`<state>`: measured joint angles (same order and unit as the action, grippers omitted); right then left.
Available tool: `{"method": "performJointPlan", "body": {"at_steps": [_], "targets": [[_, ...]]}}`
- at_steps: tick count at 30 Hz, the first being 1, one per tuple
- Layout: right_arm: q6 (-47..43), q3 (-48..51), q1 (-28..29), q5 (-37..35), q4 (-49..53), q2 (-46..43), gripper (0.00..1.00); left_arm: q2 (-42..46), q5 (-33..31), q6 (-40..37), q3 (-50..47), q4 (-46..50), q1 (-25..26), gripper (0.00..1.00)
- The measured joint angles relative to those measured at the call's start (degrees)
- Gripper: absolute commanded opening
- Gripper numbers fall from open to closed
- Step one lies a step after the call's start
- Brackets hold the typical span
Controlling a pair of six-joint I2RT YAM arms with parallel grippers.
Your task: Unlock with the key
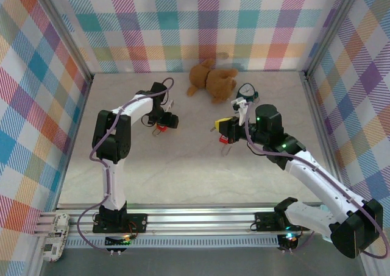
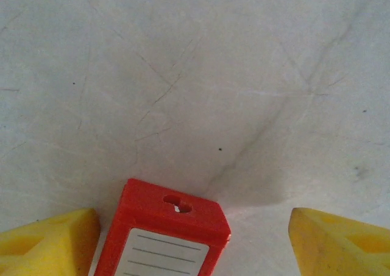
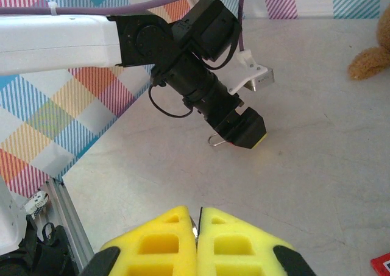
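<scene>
A red padlock (image 2: 161, 233) with a white lined label lies between the yellow fingers of my left gripper (image 2: 194, 218), its keyhole (image 2: 177, 204) facing away from the wrist. The jaws stand open, with the lock close to the left finger (image 2: 55, 239) and a wide gap to the right finger (image 2: 341, 242). In the top view this gripper (image 1: 163, 123) is low over the table left of centre. My right gripper (image 3: 199, 212) is shut, with a thin silvery sliver, the key (image 3: 197, 227), pinched between its pads. It hovers (image 1: 220, 126) to the right of the left gripper.
A second red padlock (image 1: 224, 140) lies under the right gripper and peeks in at a corner (image 3: 382, 265). A brown teddy bear (image 1: 211, 80) and a small teal-and-white object (image 1: 247, 93) sit farther back. Checked walls enclose the table.
</scene>
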<state>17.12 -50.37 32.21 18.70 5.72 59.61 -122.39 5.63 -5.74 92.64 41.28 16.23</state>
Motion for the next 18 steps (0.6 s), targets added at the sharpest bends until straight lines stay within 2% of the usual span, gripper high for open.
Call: {"method": "performJointPlan", "body": {"at_steps": [8, 10, 16, 18], "targets": [[0.17, 0.96, 0.00, -0.02, -0.28, -0.20, 0.03, -1.07, -8.98, -0.09, 4.72, 7.17, 2.27, 0.61], [0.17, 0.98, 0.00, -0.02, -0.33, -0.20, 0.03, -2.29, -10.10, -0.35, 6.47, 8.41, 2.38, 0.58], [0.17, 0.98, 0.00, -0.04, -0.50, -0.20, 0.03, -7.02, -10.73, -1.60, 11.82, 12.92, 2.38, 0.58], [0.17, 0.98, 0.00, -0.04, -0.50, -0.20, 0.03, -7.50, -10.78, -1.77, 13.03, 14.16, 2.38, 0.53]]}}
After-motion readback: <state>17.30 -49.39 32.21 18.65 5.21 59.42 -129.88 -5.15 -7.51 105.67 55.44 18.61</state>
